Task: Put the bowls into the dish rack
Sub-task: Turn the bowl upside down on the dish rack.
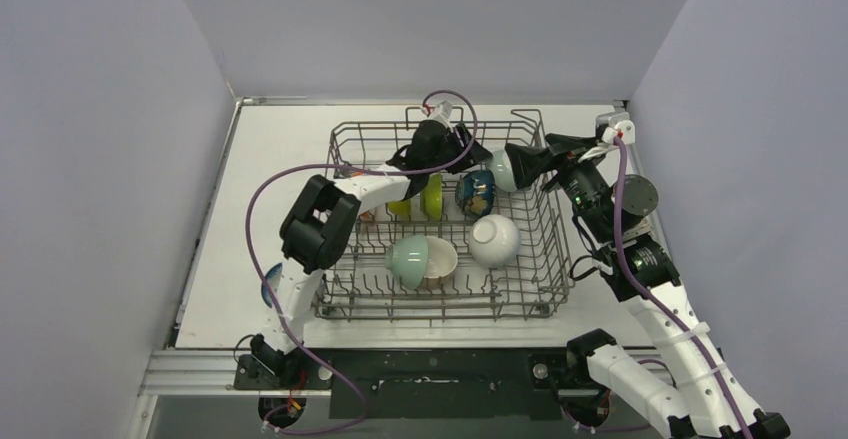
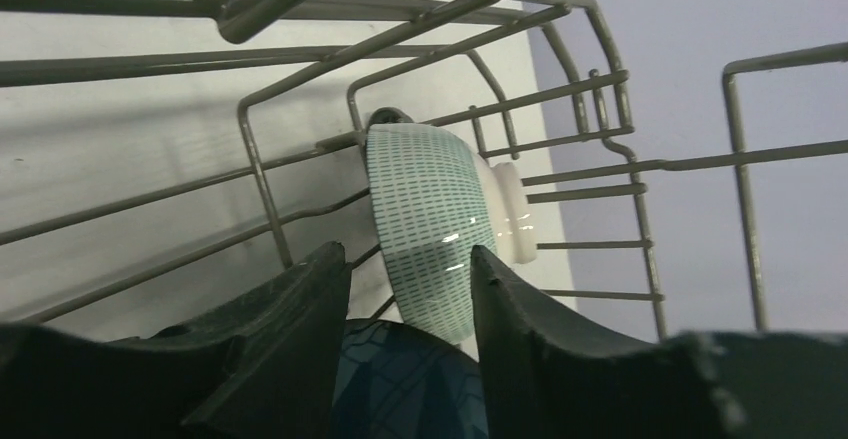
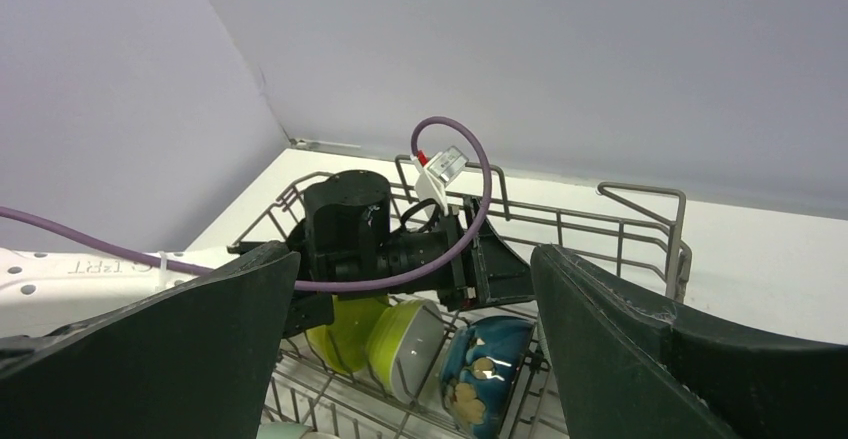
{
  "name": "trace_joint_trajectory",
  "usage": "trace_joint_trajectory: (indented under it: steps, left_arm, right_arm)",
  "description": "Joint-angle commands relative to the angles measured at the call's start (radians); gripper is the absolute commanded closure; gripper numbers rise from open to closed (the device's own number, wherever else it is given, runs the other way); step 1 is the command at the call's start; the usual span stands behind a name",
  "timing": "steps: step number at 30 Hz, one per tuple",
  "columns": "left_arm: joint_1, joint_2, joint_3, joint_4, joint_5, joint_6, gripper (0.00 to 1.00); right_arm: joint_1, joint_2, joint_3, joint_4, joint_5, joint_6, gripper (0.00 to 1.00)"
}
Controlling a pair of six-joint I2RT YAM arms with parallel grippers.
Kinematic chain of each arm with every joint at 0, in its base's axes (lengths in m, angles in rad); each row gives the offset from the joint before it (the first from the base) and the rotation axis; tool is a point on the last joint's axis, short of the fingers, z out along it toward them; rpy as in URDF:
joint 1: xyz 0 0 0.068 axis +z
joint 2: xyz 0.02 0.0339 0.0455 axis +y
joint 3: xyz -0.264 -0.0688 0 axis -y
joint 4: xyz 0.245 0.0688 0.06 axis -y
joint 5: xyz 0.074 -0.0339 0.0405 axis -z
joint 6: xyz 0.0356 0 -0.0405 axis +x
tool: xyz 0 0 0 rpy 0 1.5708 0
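Observation:
The grey wire dish rack (image 1: 548,259) holds several bowls. Two lime bowls (image 1: 432,197) and a dark blue bowl (image 1: 476,192) stand on edge in its back row. A pale green bowl (image 1: 409,261), a beige bowl (image 1: 441,257) and a white bowl (image 1: 494,240) sit nearer the front. A white bowl with green dashes (image 2: 425,219) stands on edge near the rack's back right. My left gripper (image 1: 468,157) is open just behind the dark blue bowl (image 2: 400,379), fingers apart. My right gripper (image 1: 522,163) is wide open high above the rack, nothing between its fingers.
Another bluish bowl (image 1: 271,284) lies on the table left of the rack, partly hidden by the left arm. The rack's handle loops (image 3: 640,204) rise at its back edge. Purple cables arch over both arms. Walls close in the table on three sides.

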Motion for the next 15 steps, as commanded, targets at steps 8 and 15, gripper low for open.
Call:
trace_joint_trajectory:
  steps: [8, 15]
  left_arm:
    - [0.011, -0.243, -0.076, 0.175, -0.034, 0.258, 0.34]
    - [0.015, -0.458, -0.229, 0.265, -0.064, 0.491, 0.30]
  right_arm:
    - [-0.003, 0.011, 0.045, 0.035, -0.021, 0.000, 0.10]
    - [-0.003, 0.045, 0.090, -0.101, -0.003, -0.006, 0.10]
